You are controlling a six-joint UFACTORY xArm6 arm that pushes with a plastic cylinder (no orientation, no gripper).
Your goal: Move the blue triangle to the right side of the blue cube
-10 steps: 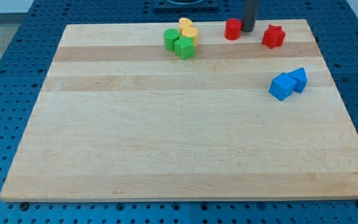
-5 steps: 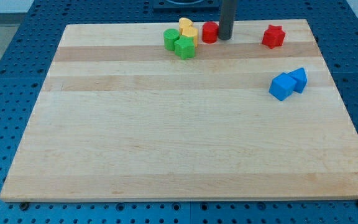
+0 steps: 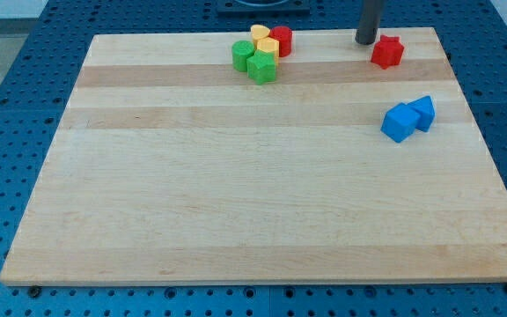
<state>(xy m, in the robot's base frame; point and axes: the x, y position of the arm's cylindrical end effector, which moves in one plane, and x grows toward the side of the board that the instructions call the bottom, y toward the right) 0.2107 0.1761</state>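
Rod work only here, so you have no hand to spread or pinch: my tip (image 3: 364, 41) is a blunt end that stands near the view's top edge of the wooden board (image 3: 236, 202), just to the view's left of the red star block (image 3: 386, 51) and apart from it. You will find the blue triangle (image 3: 423, 112) at the view's right, touching the blue cube (image 3: 400, 121) on its upper right flank, so it already sits roughly where the task wants it. You should expect it to be light, rigid and quick to slide on the smooth wood, and likely to spin if struck off centre. You would do best to meet a flat face squarely, coming from the view's top, and to nudge gently lest the cube shift too. Leave alone the far cluster, where a red cylinder (image 3: 281, 40) joins yellow blocks (image 3: 264, 40) and green blocks (image 3: 253, 61).
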